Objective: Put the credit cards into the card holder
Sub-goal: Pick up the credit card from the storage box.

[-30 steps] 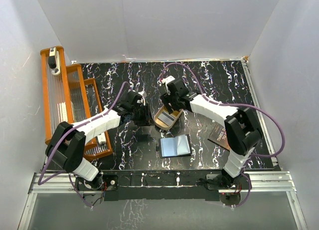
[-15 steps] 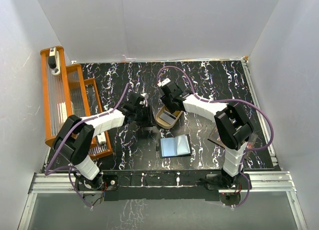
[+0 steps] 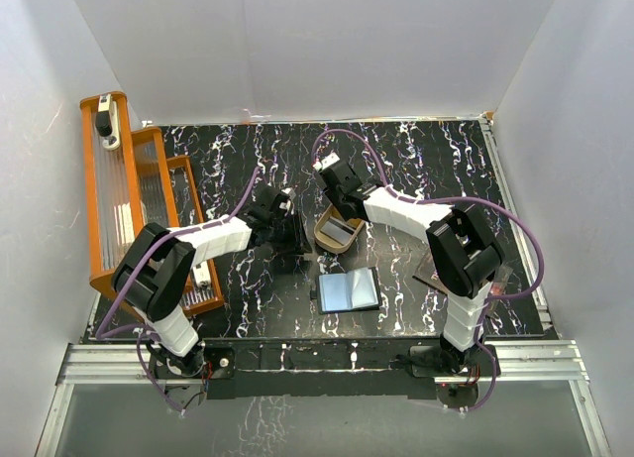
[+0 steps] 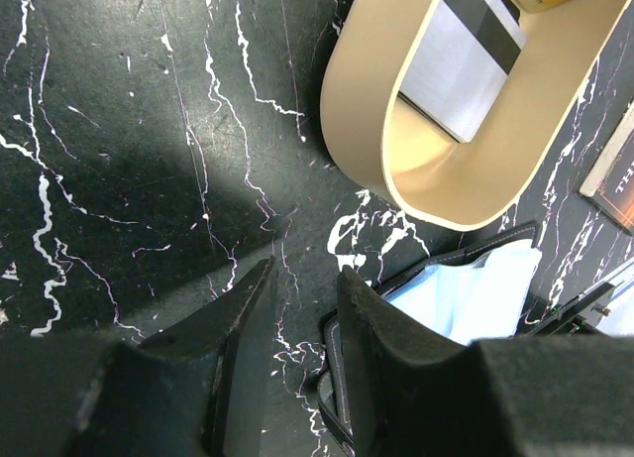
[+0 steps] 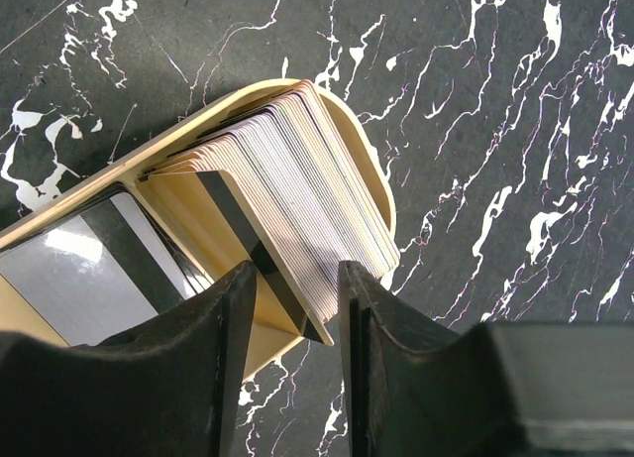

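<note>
Several credit cards [image 5: 287, 194] stand on edge as a leaning stack in the tan oval tray [image 5: 369, 165], gold-orange card foremost. A grey card with a black stripe [image 5: 74, 269] lies flat on the tray floor. My right gripper [image 5: 294, 298] [image 3: 337, 201] is open, and the jaws straddle the stack's lower corner. The black card holder [image 3: 347, 290] [image 4: 475, 284] lies open in front of the tray, its inside pale blue. My left gripper [image 4: 302, 308] [image 3: 285, 234] is low at the holder's left edge, jaws slightly apart over bare table, the right finger [image 4: 381, 323] above the holder's corner.
An orange rack [image 3: 119, 199] stands along the table's left edge. A dark sheet with pale lettering [image 4: 616, 170] lies to the right of the holder, partly under my right arm. White walls close in the black marbled table [image 3: 416, 150].
The right gripper's jaws have narrowed around the card stack, and the right elbow has swung inward. My left gripper has shifted slightly toward the tray.
</note>
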`<state>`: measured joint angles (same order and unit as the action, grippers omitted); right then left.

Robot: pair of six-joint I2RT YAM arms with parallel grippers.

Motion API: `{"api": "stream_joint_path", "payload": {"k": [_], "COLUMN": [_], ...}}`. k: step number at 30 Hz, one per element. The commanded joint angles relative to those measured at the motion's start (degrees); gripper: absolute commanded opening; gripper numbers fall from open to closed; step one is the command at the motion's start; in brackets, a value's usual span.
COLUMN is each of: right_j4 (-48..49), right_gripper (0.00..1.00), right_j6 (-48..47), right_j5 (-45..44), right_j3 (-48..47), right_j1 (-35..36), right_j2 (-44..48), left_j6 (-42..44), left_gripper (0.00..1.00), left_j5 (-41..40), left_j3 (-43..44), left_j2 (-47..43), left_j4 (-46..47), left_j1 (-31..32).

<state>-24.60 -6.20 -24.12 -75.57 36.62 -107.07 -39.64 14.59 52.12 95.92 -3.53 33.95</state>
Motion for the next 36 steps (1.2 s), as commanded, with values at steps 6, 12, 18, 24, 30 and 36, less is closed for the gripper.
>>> {"api": "stream_joint_path", "payload": {"k": [6,12,18,24,30,36], "right_j4": [2.8,0.4,-1.8,-4.3,-10.9,-16.6], "right_gripper": [0.24,0.15,0.05,0.0,0.0,0.0], "right_j6": [-1.4,-0.9,0.1,2.8,10.0,21.6], "right_j5": [-2.6,-2.1,0.9,6.4,10.4,18.7], "right_j3": [-3.0,-4.7,-5.8,-5.3,-4.4,1.1], "right_j1": [-0.5,-0.4,-0.4,-0.4,-0.3,-0.2], "right_j2": [3.0,3.7,5.8,10.1,16.2,24.4], "left_j6": [1.8,2.3,1.1,-0.1,0.0,-1.4], "left_gripper": [0.34,0.38,0.43,0.46,0.44,0.27], "left_j5": [2.6,6.2,9.9,12.6,16.0,19.6], "left_j3": [1.0,-0.8,-3.5,-5.9,-6.7,-7.0], "left_j2": [-5.4,-8.3,-11.4,-12.7,-13.8,-13.1], "left_j4": [-5.1,-7.6,-7.2,-5.0,-3.5,0.3], "left_j1": [-0.3,-0.3,-0.2,-0.2,0.0,1.0]}}
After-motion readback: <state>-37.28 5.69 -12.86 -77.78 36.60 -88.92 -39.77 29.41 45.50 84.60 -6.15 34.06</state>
